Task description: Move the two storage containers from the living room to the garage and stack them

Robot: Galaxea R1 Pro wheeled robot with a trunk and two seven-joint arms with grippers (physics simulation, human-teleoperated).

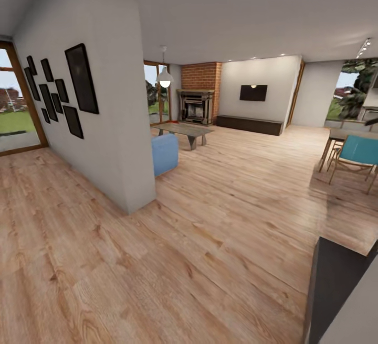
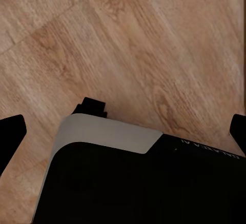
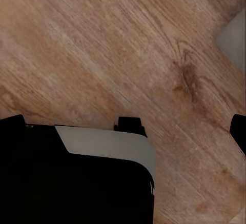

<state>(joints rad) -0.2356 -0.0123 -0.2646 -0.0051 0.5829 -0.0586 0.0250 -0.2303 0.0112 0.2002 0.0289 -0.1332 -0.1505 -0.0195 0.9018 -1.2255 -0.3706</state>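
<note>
Head view, room: the living room, light wood plank flooring (image 1: 210, 239) running out ahead of the robot.
Head view, 12 o'clock: red brick fireplace (image 1: 198, 104) at the far wall, grey wooden coffee table (image 1: 185, 131) in front of it, pendant lamp (image 1: 165, 77) hanging above.
Head view, 11 o'clock: partition wall (image 1: 105, 124) with dark picture frames (image 1: 81, 78); the blue sofa (image 1: 165, 153) pokes out from behind its end.
Head view, 1 o'clock: wall screen (image 1: 253, 93) over a low dark cabinet (image 1: 250, 124).
Head view, 3 o'clock: teal chair (image 1: 357, 155) at a table edge.
Head view, 5 o'clock: dark counter corner (image 1: 336, 286), close to the robot.
Storage containers: a small orange-red object, likely a bin, shows just behind the coffee table.
Left wrist view: left gripper (image 2: 123, 131), dark fingertips at opposite edges of the frame, spread wide, nothing between them; the robot's base (image 2: 110, 134) and plank floor below.
Right wrist view: right gripper (image 3: 125, 131), fingertips likewise far apart, empty, over the planks.
Risk 1: base clipping the partition wall's corner or the dark counter, if driven through on a tight line.
Risk 2: time lost searching, since the bins are not yet fully in sight and furniture may hide them.
</note>
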